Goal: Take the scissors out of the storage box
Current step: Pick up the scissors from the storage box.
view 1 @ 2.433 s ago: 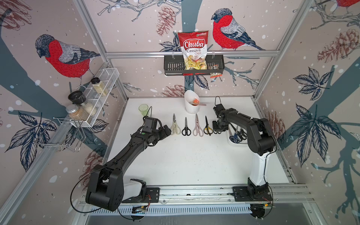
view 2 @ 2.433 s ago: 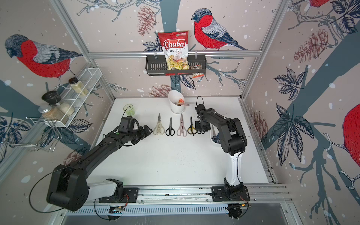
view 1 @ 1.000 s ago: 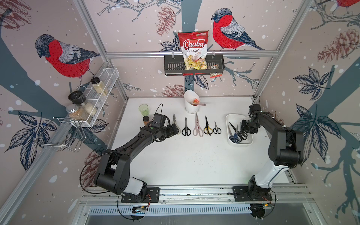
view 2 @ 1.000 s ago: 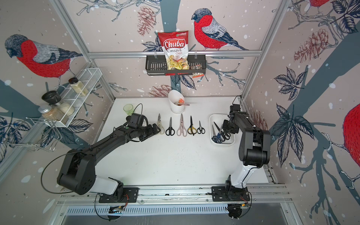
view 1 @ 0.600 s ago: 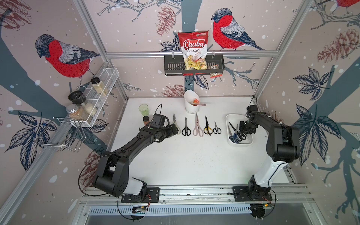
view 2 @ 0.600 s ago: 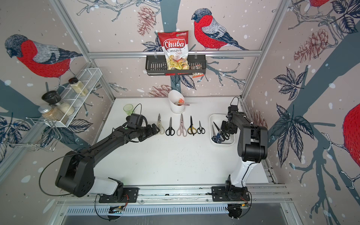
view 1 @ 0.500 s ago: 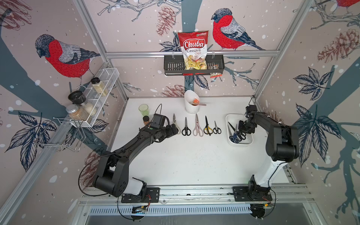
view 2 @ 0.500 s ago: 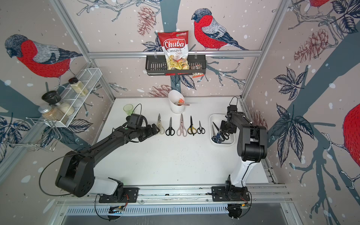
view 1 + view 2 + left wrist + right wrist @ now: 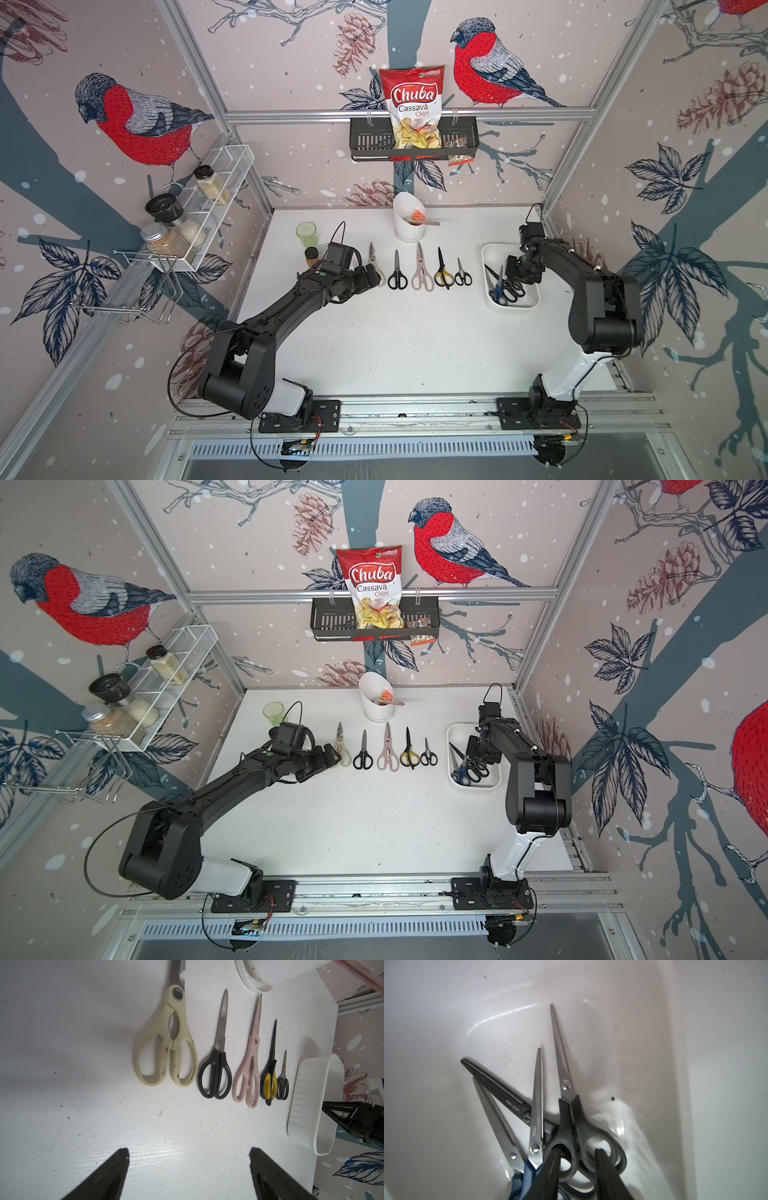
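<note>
R end effector (image 9: 578, 1149) down in storage box (image 9: 675, 1064), jaws narrowed, looks like 1 fingertip (image 9: 552, 1165) in each loop of black-handled pair (image 9: 571, 1118) – can't tell if pinch landed yet. Prob chosen bc it lies on top of 3 other pairs (image 9: 538, 1095), easiest lift. L end effector (image 9: 188, 1151) wide open, empty, parked by 5 scissors (image 9: 420, 266) rowed on table (image 9: 395, 340).

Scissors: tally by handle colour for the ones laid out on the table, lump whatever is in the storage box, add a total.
cream scissors: 1
black scissors, large and small: 2
pink scissors: 1
yellow-black scissors: 1
piled scissors in the storage box, handles overlapping, colours not split: 4
Total: 9
</note>
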`<state>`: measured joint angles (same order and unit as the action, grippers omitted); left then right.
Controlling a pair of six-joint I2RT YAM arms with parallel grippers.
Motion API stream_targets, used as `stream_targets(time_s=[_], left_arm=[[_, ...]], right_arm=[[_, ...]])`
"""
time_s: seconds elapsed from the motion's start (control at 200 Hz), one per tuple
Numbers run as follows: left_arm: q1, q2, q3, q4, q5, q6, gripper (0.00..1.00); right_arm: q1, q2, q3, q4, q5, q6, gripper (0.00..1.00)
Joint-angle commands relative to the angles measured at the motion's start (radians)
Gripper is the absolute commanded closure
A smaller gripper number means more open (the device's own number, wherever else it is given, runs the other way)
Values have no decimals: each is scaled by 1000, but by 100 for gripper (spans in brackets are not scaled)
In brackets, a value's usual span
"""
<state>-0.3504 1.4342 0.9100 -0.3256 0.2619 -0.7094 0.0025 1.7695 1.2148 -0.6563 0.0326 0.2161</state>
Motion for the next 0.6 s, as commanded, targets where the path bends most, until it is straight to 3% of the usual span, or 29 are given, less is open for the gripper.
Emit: stream_targets(time_s=[0.0, 0.595], left_arm=[[-1, 3, 7, 1, 0, -4, 6], [-1, -30, 8, -32, -17, -2, 6]], right_arm=[[-1, -10, -13, -11, 10, 17, 66], [1, 67, -43, 52, -30, -6, 67]])
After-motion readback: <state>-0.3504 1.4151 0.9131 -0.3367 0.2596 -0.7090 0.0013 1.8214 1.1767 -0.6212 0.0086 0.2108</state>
